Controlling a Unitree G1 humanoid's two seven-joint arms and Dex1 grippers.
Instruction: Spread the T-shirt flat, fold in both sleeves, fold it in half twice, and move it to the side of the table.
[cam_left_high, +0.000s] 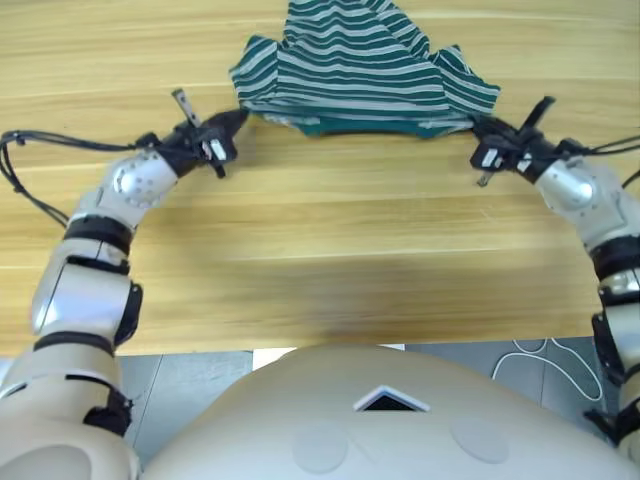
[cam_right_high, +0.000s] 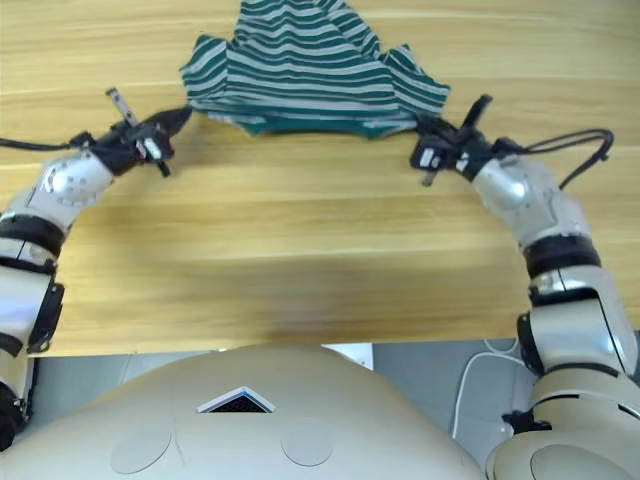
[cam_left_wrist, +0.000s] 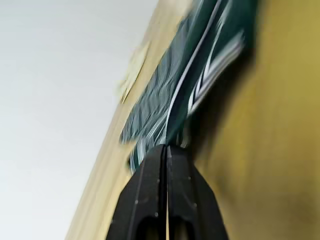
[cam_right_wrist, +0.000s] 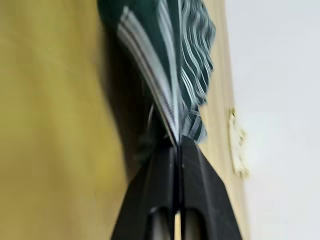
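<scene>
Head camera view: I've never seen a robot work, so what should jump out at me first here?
A green-and-white striped T-shirt lies mostly spread out at the far side of a light wooden table. The left end effector is shut on the shirt's near left corner and the right end effector on its near right corner. The shirt's near edge runs between the two arms.
</scene>
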